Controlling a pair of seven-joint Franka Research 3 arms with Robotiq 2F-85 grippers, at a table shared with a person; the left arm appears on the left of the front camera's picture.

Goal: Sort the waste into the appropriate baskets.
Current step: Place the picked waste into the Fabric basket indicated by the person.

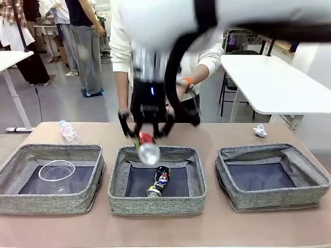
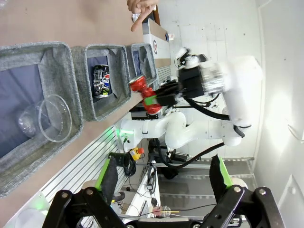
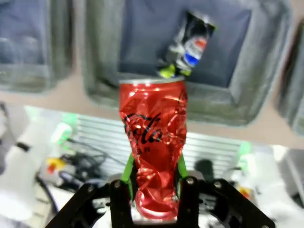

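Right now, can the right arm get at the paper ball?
Probably not yet: the right gripper is shut on the red can near the middle basket. The paper ball lies unobstructed on the table behind the right basket.

Crushed red can [image 1: 146, 140], right arm [image 1: 155, 20] motion-blurred

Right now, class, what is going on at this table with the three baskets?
The robot's right gripper holds a crushed red can in the air at the far rim of the middle basket; a dark printed can already lies inside. A clear plastic cup sits in the left basket. A clear plastic bottle and a crumpled paper ball lie on the table beyond the baskets. The left gripper is open, holding nothing.
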